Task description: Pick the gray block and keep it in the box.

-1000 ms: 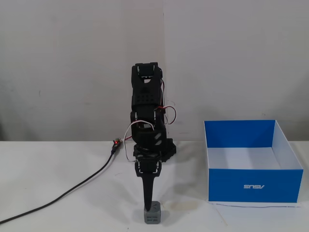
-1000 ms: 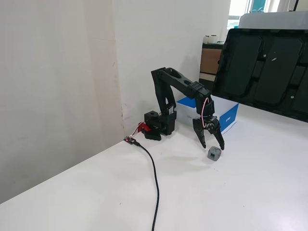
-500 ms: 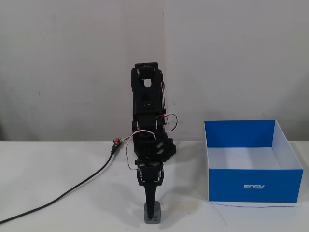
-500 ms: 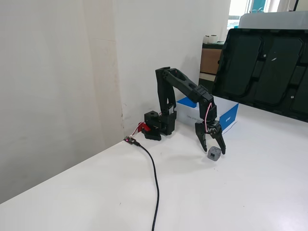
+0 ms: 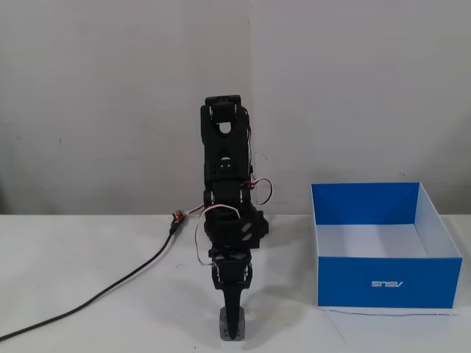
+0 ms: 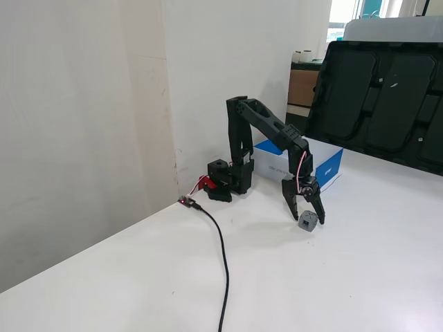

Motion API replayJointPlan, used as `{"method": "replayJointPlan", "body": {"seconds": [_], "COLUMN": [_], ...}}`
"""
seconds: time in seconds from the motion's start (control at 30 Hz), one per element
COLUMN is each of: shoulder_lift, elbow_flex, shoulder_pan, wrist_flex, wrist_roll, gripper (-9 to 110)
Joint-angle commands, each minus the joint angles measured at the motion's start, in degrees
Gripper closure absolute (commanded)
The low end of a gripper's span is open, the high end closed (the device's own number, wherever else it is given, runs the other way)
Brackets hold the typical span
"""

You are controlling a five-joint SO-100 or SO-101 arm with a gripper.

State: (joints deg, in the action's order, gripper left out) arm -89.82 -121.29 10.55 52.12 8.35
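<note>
My pincer (image 6: 307, 218) has come lower over the last second and now straddles the gray block (image 6: 308, 220), jaws spread, one finger on each side; earlier its tips hung just above and beside the block. In the front fixed view the pincer (image 5: 231, 323) hides most of the block (image 5: 231, 332), which sits on the counter (image 6: 360, 277) directly beneath it. Judgement: descent about done, closing comes next. Count: one gray block, one blue box (image 5: 384, 282) well off to the pincer's side, one black cable (image 6: 223, 263).
</note>
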Motion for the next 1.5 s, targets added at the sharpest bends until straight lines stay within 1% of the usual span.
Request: {"method": "replayJointPlan", "body": {"seconds": [0.0,0.13,0.27,0.37,0.63,0.97,1.2,1.47], "shoulder_lift": [0.2,1.7,2.6,3.2,2.8,-2.4,-11.4,-22.7], "elbow_flex": [5.0,6.1,6.5,6.7,8.1,21.1,26.6,26.6], "shoulder_pan": [0.5,0.3,0.1,0.0,0.0,2.3,7.1,17.7], "wrist_flex": [-0.8,-1.1,-1.3,-1.6,-0.8,11.6,16.8,18.6], "wrist_roll": [0.7,0.7,0.6,0.7,0.7,0.1,0.0,0.0], "gripper": [76,77,94,100,101,101,101,101]}}
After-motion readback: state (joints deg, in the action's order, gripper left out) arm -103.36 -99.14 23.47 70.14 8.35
